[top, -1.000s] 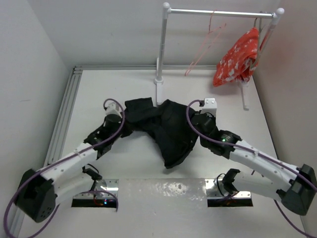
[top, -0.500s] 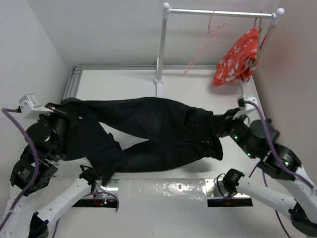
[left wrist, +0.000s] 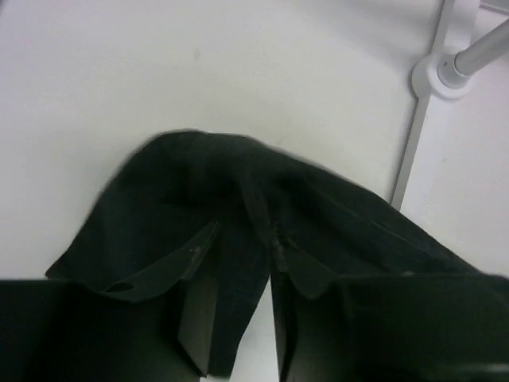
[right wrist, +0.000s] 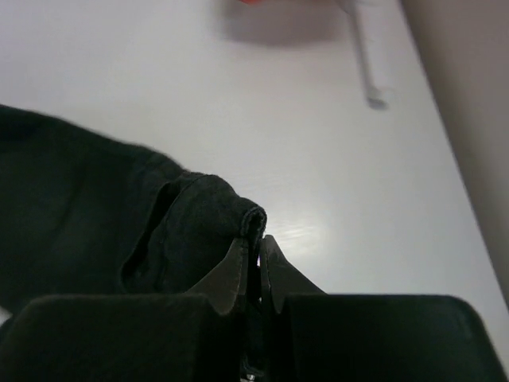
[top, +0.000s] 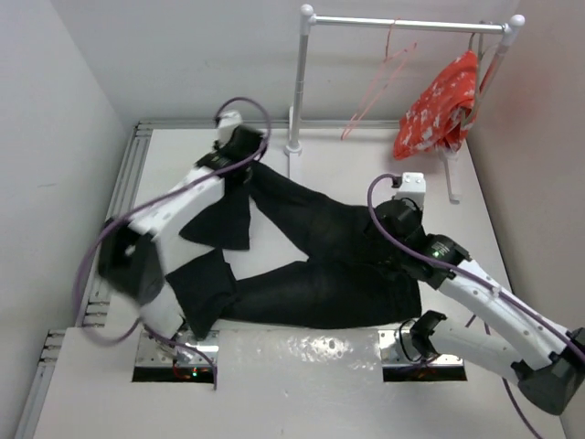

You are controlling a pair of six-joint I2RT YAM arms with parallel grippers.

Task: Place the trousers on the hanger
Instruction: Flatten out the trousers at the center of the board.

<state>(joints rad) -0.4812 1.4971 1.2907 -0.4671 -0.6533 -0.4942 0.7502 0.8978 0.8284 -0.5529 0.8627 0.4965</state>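
Observation:
The black trousers (top: 329,265) lie spread over the table, legs running left, one leg end folded back at the near left. My left gripper (top: 249,163) reaches to the far middle, over the end of the upper leg. In the left wrist view its jaws (left wrist: 245,239) stand apart, with a strip of the trousers (left wrist: 207,191) loose between them and white table showing through. My right gripper (top: 395,212) is shut on a fold at the trousers' right edge (right wrist: 95,207), pinched at the fingertips (right wrist: 253,239). The pink hanger (top: 379,82) hangs on the rail.
The white rail stand (top: 297,91) rises at the back, its post base (left wrist: 441,76) just right of my left gripper. A red-and-white cloth (top: 439,110) hangs at the rail's right end. A rail foot (right wrist: 364,56) lies ahead of my right gripper.
The left arm swung from the far left edge to the back middle, carrying the leg end there, and its jaws have parted. The right gripper moved left and back, still pinching the cloth.

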